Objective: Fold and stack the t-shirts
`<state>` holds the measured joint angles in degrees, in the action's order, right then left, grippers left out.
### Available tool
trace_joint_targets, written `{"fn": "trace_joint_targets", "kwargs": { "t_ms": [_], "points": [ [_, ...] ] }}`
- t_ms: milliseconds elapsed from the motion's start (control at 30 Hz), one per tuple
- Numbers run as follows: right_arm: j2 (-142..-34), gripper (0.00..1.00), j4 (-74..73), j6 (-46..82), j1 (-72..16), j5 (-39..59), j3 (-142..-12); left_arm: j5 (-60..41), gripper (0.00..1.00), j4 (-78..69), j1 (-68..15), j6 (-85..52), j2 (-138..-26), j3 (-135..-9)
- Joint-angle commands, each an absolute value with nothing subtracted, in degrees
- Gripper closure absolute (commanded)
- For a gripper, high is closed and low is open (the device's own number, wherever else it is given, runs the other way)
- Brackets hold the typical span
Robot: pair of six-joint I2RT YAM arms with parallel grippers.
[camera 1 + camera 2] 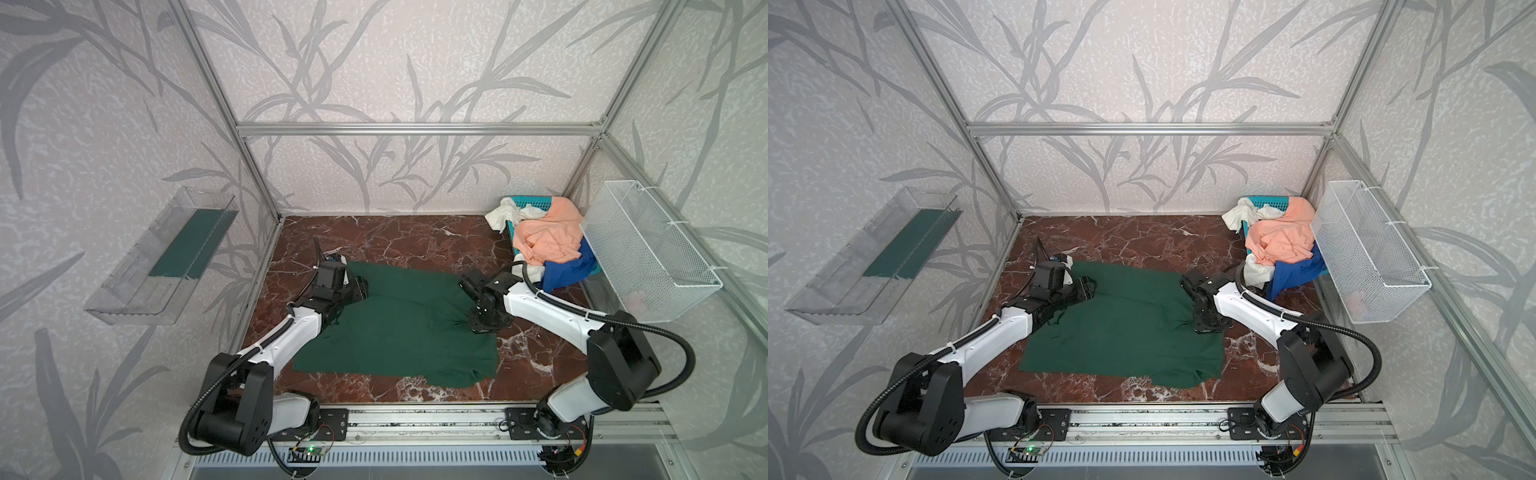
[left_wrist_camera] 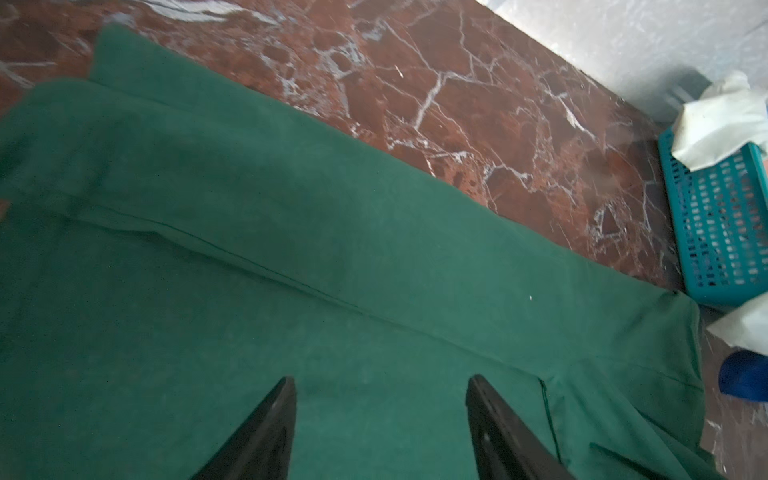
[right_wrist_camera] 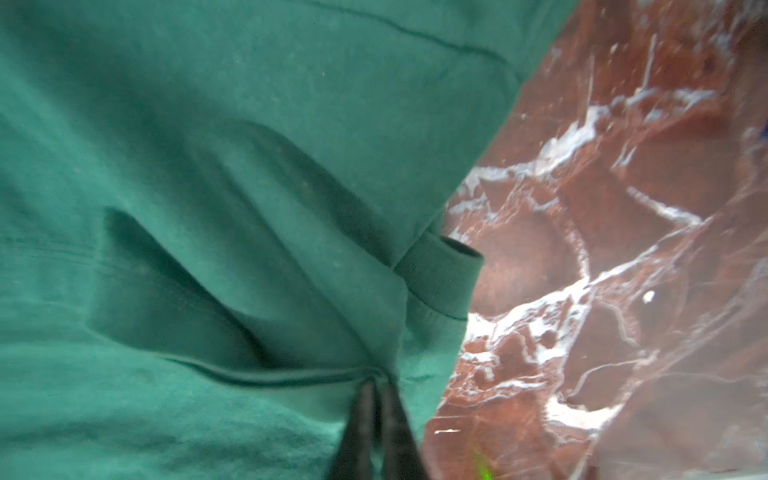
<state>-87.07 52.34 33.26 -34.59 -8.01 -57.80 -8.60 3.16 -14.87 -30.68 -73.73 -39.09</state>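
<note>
Green t-shirt (image 1: 395, 328) is pinched at its edge in the closed jaws of the right gripper (image 3: 376, 385); left gripper (image 2: 380, 377) jaws are spread above it.

Dark green t-shirt (image 1: 395, 328): large, spread mostly flat mid-worktop (image 1: 374, 241), far edge folded over, right side puckered; peach-orange t-shirt (image 1: 548, 237): crumpled atop the far-right heap; royal blue t-shirt (image 1: 569, 270): beneath it, draping forward; white t-shirt (image 1: 505, 214): bunched behind, possibly two pieces.

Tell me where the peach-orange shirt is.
In both top views, the peach-orange shirt lies heaped on the teal basket, far right, beside the white wire basket.
</note>
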Motion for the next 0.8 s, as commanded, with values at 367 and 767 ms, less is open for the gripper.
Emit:
{"fn": "trace_joint_targets", "kwargs": {
  "t_ms": [367,767],
  "points": [
    [-78.5,0.47,43.7,36.0,-31.0,-0.6,-52.8,-1.3,0.32,3.6,-16.3,-30.7,-70.9,-34.5],
    [-101.3,0.48,40.7,29.5,-24.8,-0.4,-71.0,6.4,0.31,7.6,-14.5,-32.7,-81.1,-39.9]
  ]
}}
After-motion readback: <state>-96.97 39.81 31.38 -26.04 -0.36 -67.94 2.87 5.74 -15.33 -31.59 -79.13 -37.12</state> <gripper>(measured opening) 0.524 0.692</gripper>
